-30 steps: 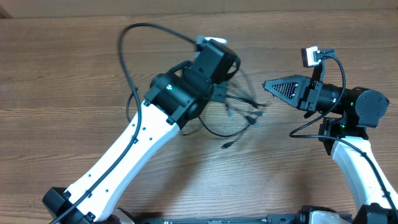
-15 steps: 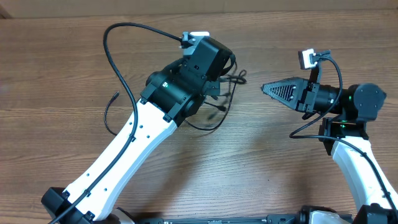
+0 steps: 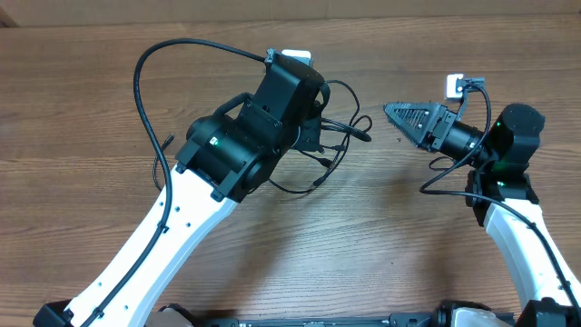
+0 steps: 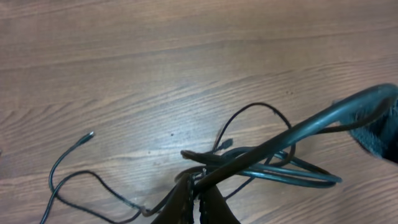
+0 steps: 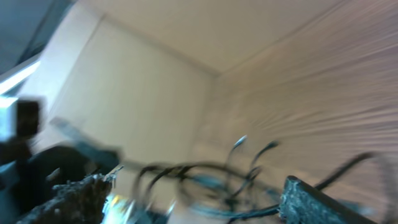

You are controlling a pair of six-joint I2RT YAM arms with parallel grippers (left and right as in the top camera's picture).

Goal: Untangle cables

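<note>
The cables [image 3: 343, 136] bunch at the middle of the table [image 3: 408, 245], toward its far edge. The left gripper [image 4: 198, 200] sits at the left side of the bunch, clamped on several strands, with its wrist above that part. To the right of the bunch and apart from it, the right gripper [image 3: 399, 116] points at it with its fingers spread. One loop trails from the bunch toward the near side. A loose cable end [image 4: 87, 135] lies well to the left of the bunch.
</note>
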